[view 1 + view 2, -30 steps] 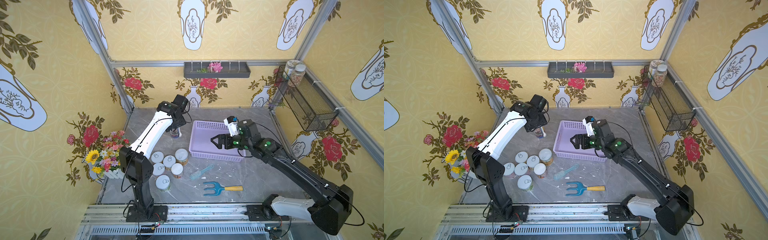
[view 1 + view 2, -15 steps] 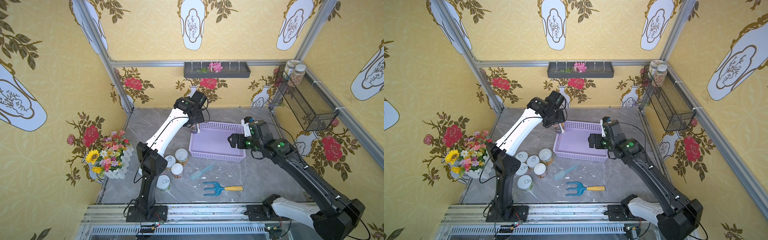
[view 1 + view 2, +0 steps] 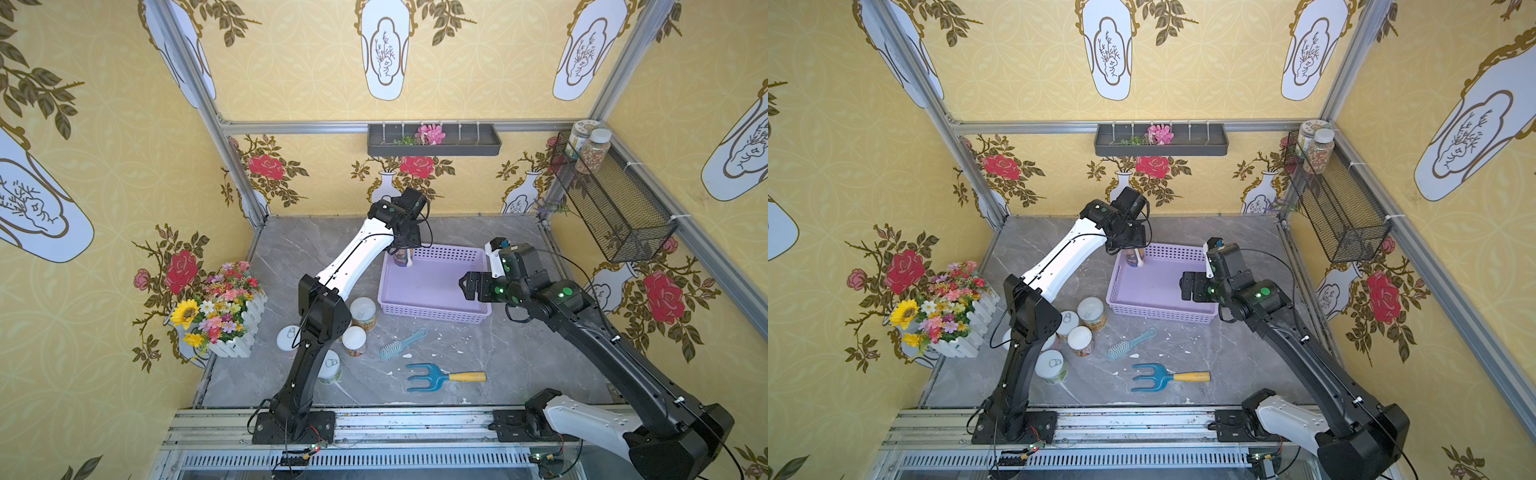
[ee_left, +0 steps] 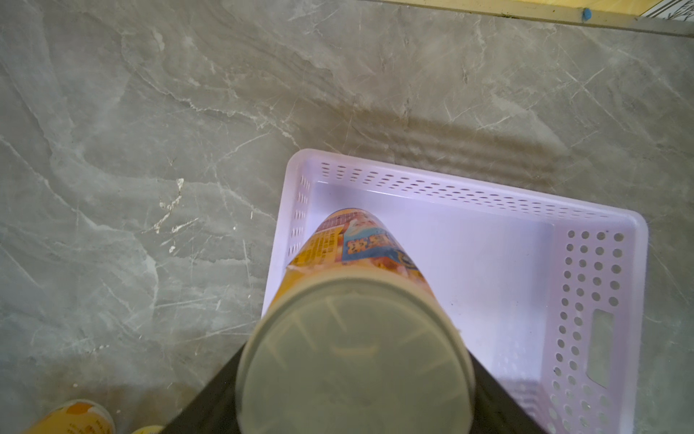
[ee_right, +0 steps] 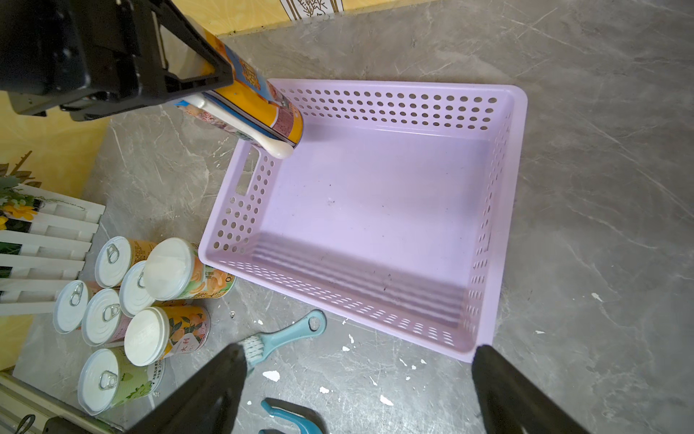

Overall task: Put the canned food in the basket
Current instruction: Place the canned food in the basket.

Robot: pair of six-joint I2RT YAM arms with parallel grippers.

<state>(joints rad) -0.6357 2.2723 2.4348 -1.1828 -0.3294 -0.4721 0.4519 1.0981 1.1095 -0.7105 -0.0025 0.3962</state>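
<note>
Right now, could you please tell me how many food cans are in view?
8. The left gripper holds one tall can in a corner of the basket. Seven cans stand clustered on the table beside the basket's short side. None seems hidden in the right wrist view.

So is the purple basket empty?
Empty: the lilac basket has a bare floor; the one can at its corner is clamped in the left gripper.

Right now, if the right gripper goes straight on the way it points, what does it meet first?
Probably the lilac basket: the right gripper, jaws open, aims into it, at its near wall or floor; depth unclear.
</note>
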